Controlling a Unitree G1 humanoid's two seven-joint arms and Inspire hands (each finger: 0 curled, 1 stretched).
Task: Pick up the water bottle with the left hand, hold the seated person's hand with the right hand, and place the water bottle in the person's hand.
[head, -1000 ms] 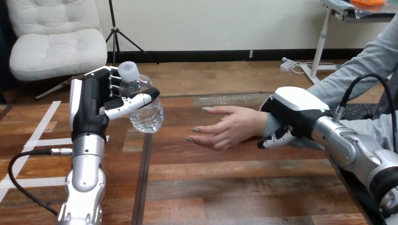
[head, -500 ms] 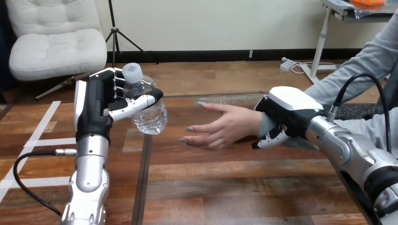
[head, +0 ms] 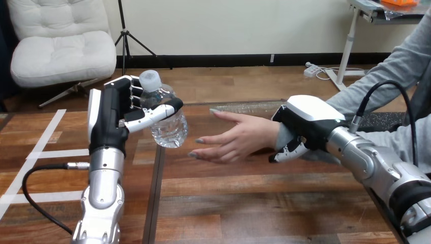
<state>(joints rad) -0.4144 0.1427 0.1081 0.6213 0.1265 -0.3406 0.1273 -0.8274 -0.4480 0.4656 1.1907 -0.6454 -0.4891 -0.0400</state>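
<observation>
At the left, I am holding the water bottle (head: 170,129) in my left hand (head: 109,119), with the thumb crossing its front and the fingers wrapping behind its shoulder just under the white cap (head: 150,79), so it is hanging clear above the table (head: 254,203). I am judging it to be light, thin-walled clear plastic: soft enough to buckle under a hard squeeze, smooth enough to slide in a slack one. That is making the stiffer shoulder near the cap the better place to grip. Just right of it, not touching, the person's hand (head: 239,140) is reaching out open, fingers stretching toward the bottle. Further right, my right hand (head: 310,119) is clasping the person's wrist, fingers curling under it.
</observation>
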